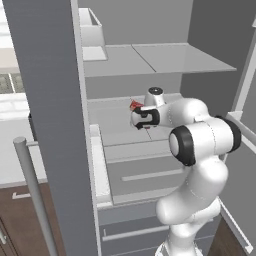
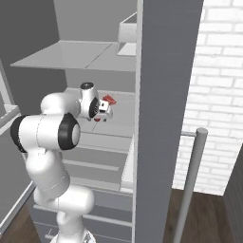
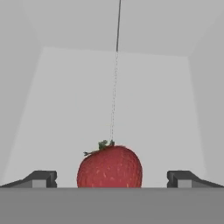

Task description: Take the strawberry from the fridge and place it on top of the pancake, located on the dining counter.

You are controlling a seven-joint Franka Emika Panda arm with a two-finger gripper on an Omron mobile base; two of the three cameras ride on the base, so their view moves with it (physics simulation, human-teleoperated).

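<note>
The strawberry, deep red with a small green stalk, sits on a pale grey shelf inside the open fridge. In the hand view it lies just ahead of my gripper, centred between the two dark fingertips, which stand wide apart and do not touch it. From the base views, the arm reaches into the middle shelf and the gripper points toward the back wall. The gripper is open and holds nothing. The pancake and the dining counter are out of view.
The open left door with its bins and silver handle stands close beside the arm. The right door and a brick wall flank the other side. An upper shelf hangs overhead, with drawers below.
</note>
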